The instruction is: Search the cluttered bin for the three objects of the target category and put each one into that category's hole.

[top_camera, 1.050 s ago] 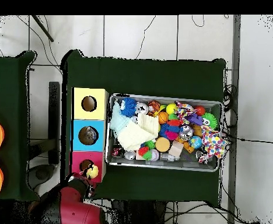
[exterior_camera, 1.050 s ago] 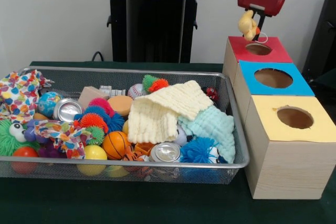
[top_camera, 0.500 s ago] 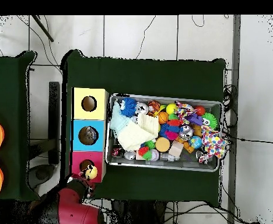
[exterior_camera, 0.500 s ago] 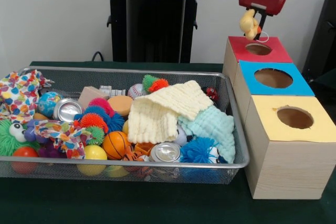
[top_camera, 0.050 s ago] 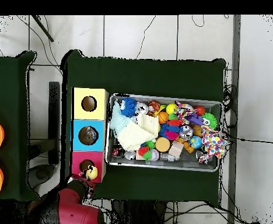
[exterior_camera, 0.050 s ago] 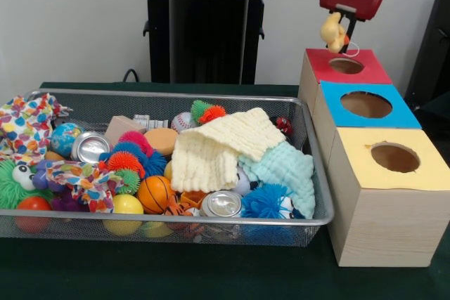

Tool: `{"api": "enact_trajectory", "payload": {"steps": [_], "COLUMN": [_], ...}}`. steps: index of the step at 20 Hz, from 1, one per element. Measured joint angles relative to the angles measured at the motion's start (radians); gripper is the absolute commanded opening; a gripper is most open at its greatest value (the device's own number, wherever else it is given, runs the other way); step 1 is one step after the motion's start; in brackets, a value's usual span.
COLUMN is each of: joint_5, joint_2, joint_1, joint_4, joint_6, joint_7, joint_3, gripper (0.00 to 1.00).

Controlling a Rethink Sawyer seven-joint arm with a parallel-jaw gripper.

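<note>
Up top, our gripper (exterior_camera, 0.050 s ago: 342,29) pinches a small yellow plush toy (exterior_camera, 0.050 s ago: 332,31) just above the red box's hole (exterior_camera, 0.050 s ago: 346,65) — soft, light, squashy, we'd judge, so a hold across its body suits; the bin (exterior_camera, 0.050 s ago: 211,96) sits alongside.

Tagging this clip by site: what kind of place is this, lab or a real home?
Most likely a robotics lab. A wire bin of mixed toys sits on a green-clothed table beside three wooden boxes with coloured holed tops, over a tiled floor strewn with cables.
</note>
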Motion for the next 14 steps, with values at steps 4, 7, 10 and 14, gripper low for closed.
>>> {"api": "enact_trajectory", "payload": {"steps": [4, 7, 10, 14], "joint_5": [0.0, -0.001, -0.005, -0.005], "joint_2": [0.02, 0.025, 0.022, 0.022], "joint_1": [-0.039, -0.061, -0.063, -0.064], "joint_4": [0.0, 0.001, 0.003, 0.003], "joint_6": [-0.014, -0.026, -0.027, -0.027], "joint_7": [0.0, 0.0, 0.0, 0.0], "joint_3": [0.023, 0.035, 0.038, 0.038], "gripper": [0.0, 0.0, 0.0, 0.0]}}
